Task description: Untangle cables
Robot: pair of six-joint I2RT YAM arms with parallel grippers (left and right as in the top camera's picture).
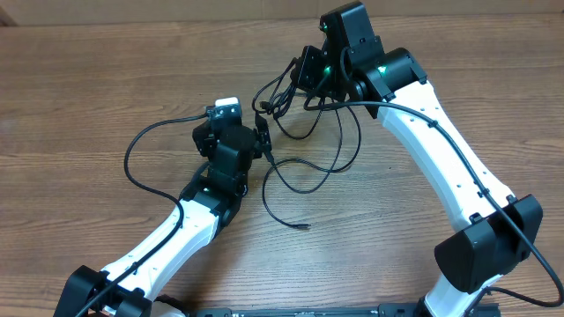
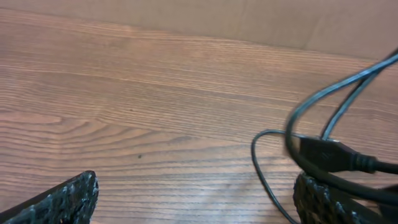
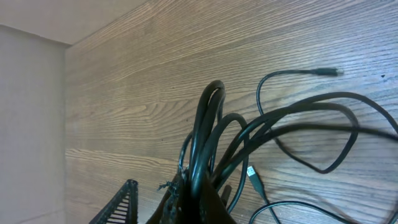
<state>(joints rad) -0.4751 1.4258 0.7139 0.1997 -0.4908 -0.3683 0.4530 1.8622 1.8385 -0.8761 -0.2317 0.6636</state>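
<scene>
Cables [image 1: 280, 95], thin black flexible cords with small plug connectors, hang gathered in a clump above the far middle part of the brown wood-grain table [image 1: 88, 79]. The clump is right at the tip of the black two-finger right gripper [image 1: 302, 77] on its white arm. From the clump, loose loops spread toward the near side. One strand ends in a small plug [image 1: 304, 228] lying alone on the wood, well apart from both tools.

In the right wrist view the bunch of cables [image 3: 211, 124] rises in arched loops out of a dark mass at the bottom edge, where the gripper is. One textured finger [image 3: 121, 205] stands off to the left with a strip of table showing beside it. The other finger is hidden behind the cords, but the jaws are pinched on the bunch. A metal-tipped plug [image 3: 252, 173] shows just right of the bunch, and another plug end [image 3: 326, 71] lies on the table beyond.

The black left gripper [image 1: 232, 130] is near the clump, on its left, with a strand running down past its right side. In the left wrist view its two rough black fingers [image 2: 68, 198] are spread wide apart, and bare wood and one thin curve of cord show between them. A black plug [image 2: 323, 152] with its cord [image 2: 323, 102] sits just above the right finger; whether it touches cannot be told
</scene>
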